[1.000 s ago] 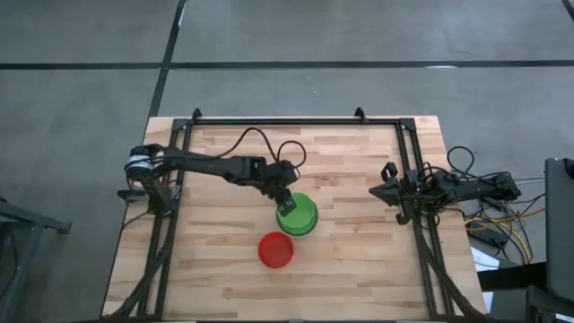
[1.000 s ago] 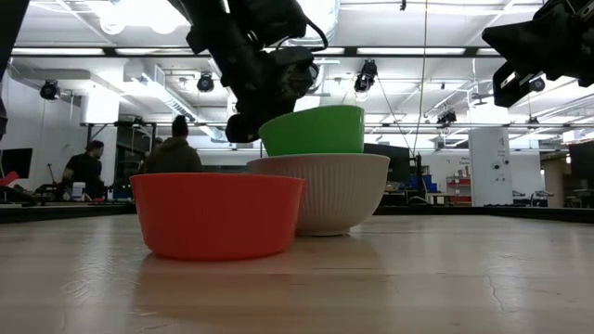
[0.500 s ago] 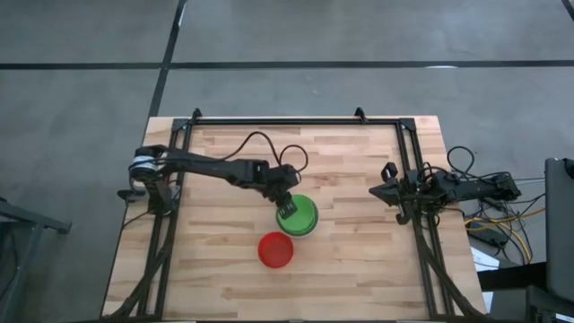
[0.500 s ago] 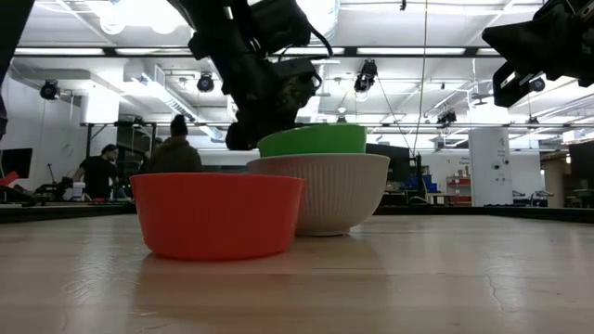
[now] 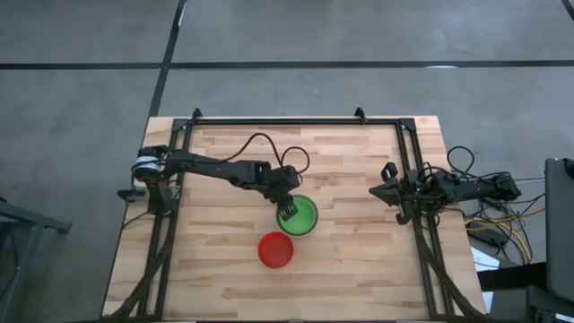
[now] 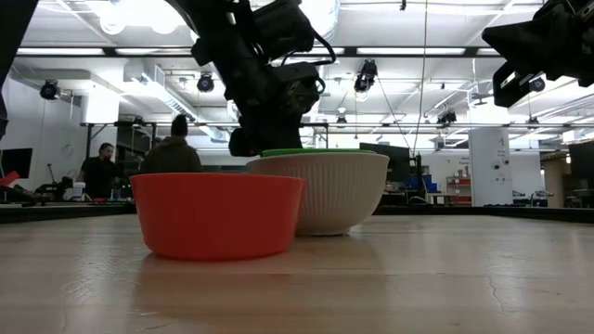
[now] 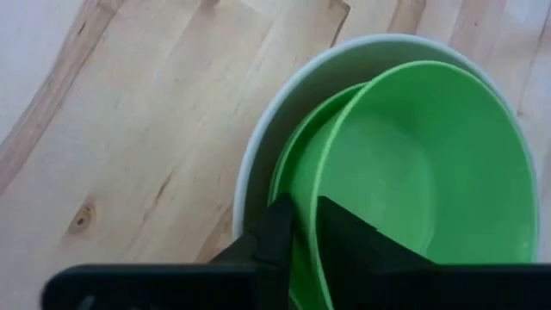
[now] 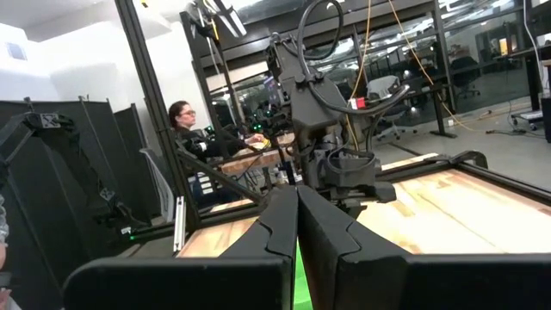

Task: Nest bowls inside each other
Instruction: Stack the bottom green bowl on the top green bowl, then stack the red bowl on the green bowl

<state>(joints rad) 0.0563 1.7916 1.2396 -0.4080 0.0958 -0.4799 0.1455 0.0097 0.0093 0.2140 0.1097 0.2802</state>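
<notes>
A pale ribbed bowl (image 6: pixel 339 195) stands mid-table on its base. Inside it sits a green bowl (image 7: pixel 413 181), and the rim of another green bowl (image 7: pixel 288 168) shows around that one. Only a green edge (image 6: pixel 316 151) shows above the pale rim. A red bowl (image 5: pixel 275 250) stands beside the stack, toward the near edge. My left gripper (image 7: pixel 306 232) is at the stack's left rim, slightly open, one finger inside the inner green bowl and one outside it. My right gripper (image 8: pixel 297 215) is shut and holds nothing, up by the table's right edge (image 5: pixel 384 184). My left gripper stands astride the inner green bowl's rim (image 7: pixel 315 202), slanting down from the table's left. One finger (image 7: pixel 344 237) is inside the bowl and one (image 7: pixel 275 232) is outside. I cannot tell whether either finger touches the rim. The bowl rests in the stack.
Black frame rails (image 5: pixel 269 120) run along the table's far, left and right sides. Cables (image 5: pixel 502 220) lie off the right edge. Bare wood (image 5: pixel 359 260) lies to the right of the bowls. People (image 6: pixel 93 167) sit in the room behind.
The inner green bowl, held well above the pale bowl a second ago, has sunk into the stack until only its rim shows. My left gripper has come down a little at the stack's left rim, less far than the bowl.
</notes>
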